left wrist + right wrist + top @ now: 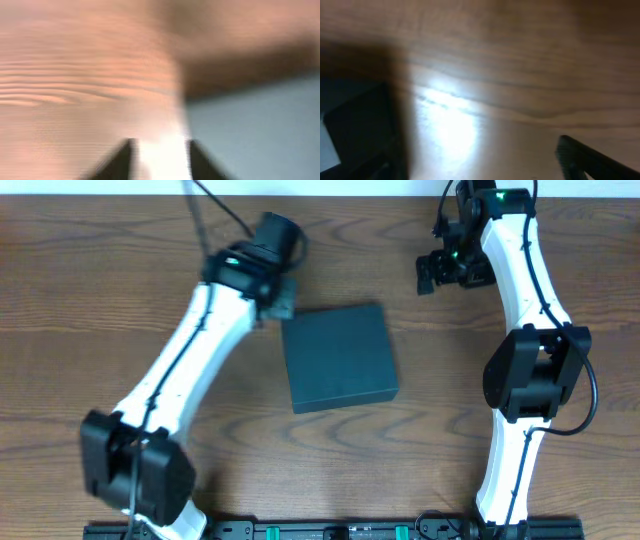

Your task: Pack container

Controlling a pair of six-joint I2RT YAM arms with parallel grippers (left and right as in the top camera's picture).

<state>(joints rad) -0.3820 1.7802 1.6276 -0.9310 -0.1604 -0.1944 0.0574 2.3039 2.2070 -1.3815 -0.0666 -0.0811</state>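
container (340, 358) sits closed on table (90, 270), left gripper (282, 306) near its corner.

Left arm (190, 345): slants from the near left corner of the table (90, 300) toward mid far edge
Left gripper (160, 156): aimed down; blurred; fingers (121, 161) apart
Right arm (525, 330): up from the near edge, right side; elbow bent; forearm reaching the far edge
Right gripper (432, 273): by the far edge, right of centre; fingers (590, 160) wide apart
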